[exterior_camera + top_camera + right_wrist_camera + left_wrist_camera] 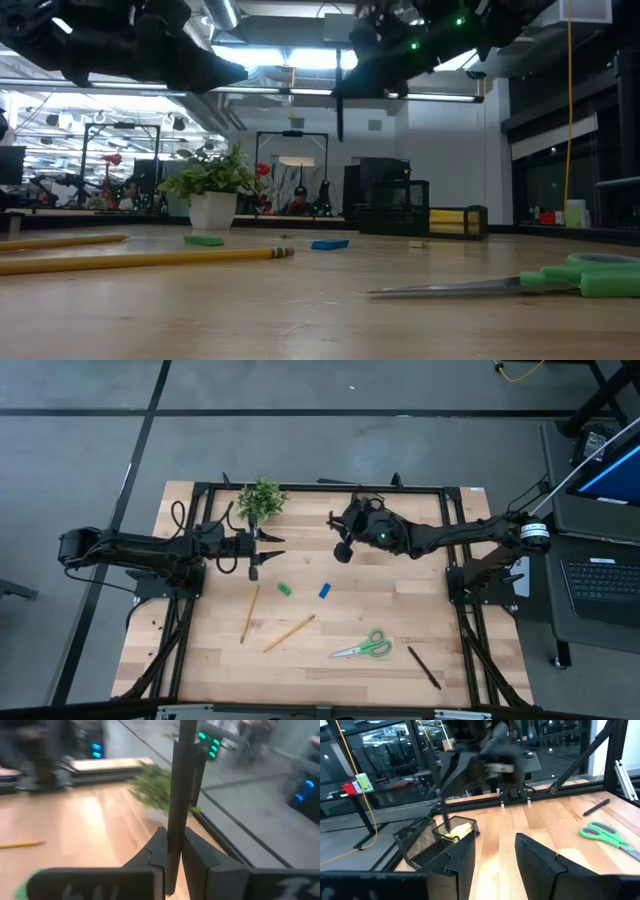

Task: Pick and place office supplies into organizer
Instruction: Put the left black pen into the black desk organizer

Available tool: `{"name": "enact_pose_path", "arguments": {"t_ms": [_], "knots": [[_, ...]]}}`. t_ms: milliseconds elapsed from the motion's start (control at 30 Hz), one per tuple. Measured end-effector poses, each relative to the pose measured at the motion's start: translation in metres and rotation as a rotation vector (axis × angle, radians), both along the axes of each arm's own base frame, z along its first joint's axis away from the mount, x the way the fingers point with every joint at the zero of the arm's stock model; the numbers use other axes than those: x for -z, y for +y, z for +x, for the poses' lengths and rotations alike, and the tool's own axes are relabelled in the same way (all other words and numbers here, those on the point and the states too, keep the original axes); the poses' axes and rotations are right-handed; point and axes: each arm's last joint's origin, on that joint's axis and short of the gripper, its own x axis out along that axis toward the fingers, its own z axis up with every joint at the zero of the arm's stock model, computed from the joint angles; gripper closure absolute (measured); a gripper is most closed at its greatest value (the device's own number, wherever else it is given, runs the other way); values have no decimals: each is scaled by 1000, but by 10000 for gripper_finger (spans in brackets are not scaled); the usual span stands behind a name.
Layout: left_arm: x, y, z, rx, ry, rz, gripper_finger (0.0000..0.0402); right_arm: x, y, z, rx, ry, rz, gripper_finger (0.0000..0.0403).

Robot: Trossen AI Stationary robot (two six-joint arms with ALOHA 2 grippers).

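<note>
organizer [427, 842] sits at the table's far edge under the raised right gripper [172, 855], whose fingers are clamped on a black pen [180, 780] held upright. left gripper [495, 857] hovers with fingers spread and empty at the far left, near the potted plant [261, 498]. scissors [365, 646], two pencils [289, 632], green eraser [284, 589] and blue eraser [325, 590] lie on the near table.

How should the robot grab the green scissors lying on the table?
Come straight down on the scissors. They lie flat, closed blades pointing toward the left arm's side. Pinch across the narrow neck where blades meet the green handles; the loops are probably too wide and the blades thin.
</note>
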Motion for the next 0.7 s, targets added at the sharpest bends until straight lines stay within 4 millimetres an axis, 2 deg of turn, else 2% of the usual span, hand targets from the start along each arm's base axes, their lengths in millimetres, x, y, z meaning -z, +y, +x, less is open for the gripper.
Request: {"name": "enact_pose_path", "arguments": {"t_ms": [233, 367, 567, 700], "knots": [[1, 1, -1, -23, -8, 2, 268, 1, -12, -8, 117, 47, -8, 364], [1, 1, -1, -35, -7, 2, 268, -6, -14, -15, 152, 56, -17, 364], [1, 1, -1, -36, -6, 2, 270, -16, -14, -37, 240, 66, -20, 364], [1, 1, -1, -41, -6, 3, 268, -11, -13, -58, 254, -1, -26, 364]]}}
